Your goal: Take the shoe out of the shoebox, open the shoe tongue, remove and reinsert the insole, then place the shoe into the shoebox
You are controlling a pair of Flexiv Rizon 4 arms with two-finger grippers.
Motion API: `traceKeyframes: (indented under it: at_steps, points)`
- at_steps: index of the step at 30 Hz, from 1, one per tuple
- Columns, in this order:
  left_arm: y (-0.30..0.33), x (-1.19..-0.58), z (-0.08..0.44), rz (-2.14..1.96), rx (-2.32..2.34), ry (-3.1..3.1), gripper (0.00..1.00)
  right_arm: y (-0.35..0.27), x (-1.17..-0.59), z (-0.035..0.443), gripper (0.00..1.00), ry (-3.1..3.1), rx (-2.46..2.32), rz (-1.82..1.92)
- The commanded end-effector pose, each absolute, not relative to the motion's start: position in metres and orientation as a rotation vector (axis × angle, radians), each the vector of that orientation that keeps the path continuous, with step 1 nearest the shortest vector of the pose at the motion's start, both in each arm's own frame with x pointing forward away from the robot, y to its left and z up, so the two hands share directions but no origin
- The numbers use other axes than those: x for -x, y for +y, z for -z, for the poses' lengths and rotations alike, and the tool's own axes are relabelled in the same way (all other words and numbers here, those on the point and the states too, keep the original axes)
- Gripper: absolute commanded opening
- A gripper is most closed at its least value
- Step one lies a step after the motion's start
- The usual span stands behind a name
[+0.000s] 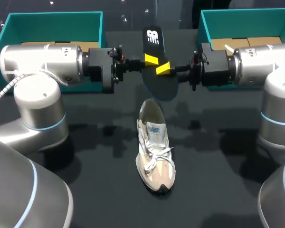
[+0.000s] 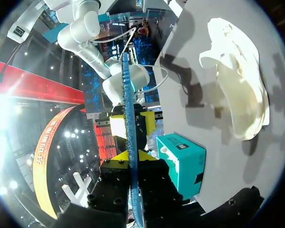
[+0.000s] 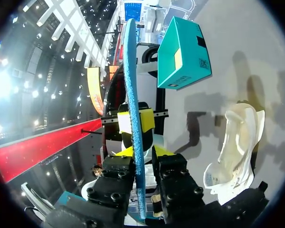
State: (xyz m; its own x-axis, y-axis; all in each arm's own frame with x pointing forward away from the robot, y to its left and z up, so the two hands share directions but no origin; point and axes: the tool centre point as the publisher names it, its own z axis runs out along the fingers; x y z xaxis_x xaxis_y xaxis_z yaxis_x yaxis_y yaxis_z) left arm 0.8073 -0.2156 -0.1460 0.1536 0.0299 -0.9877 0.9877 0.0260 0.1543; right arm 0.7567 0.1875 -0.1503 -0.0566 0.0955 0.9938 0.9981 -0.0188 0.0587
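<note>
Insole: the black insole (image 1: 154,45) is up in the air at the upper middle of the head view; it is held flat, right over the back of the shoe; it is not in the shoe
Left gripper: the left gripper (image 1: 151,59) comes in from the left; its two yellow tips are squeezed on the insole, one on each flat side; its wrist view shows the thin blue edge (image 2: 128,118) pinched between them
Right gripper: the right gripper (image 1: 163,69) comes in from the right, just below the other; it pinches the insole too (image 3: 132,71)
Shoe: the pale shoe (image 1: 154,147) lies on the black table (image 1: 85,156) in the middle of the head view; nothing touches it; its toe points to the lower edge
Boxes: one teal shoebox (image 1: 52,26) at the upper left; one (image 1: 237,23) at the upper right
Step, I think: putting the insole back in
How to do it well: let only one gripper let go, so the insole does not fall; use the free one to hold the shoe steady; tip the toe end of the insole into the shoe's mouth; slide it in slowly toward the toe; push it flat, with no folds
</note>
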Motion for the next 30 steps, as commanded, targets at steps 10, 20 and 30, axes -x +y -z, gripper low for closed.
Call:
traceKeyframes:
  at_steps: [10,20,30]
  points:
    - [-0.197,-0.801,0.148,1.087,-1.254,1.236,1.00,0.189,-0.758,0.150,0.00,-1.346,1.256,1.235]
    - [-0.166,-0.796,0.152,1.127,-1.216,1.410,1.00,0.182,-0.760,0.153,0.00,-1.458,1.208,1.227]
    - [-0.170,-0.791,0.155,1.133,-1.237,1.447,1.00,0.182,-0.760,0.153,0.00,-1.458,1.208,1.227]
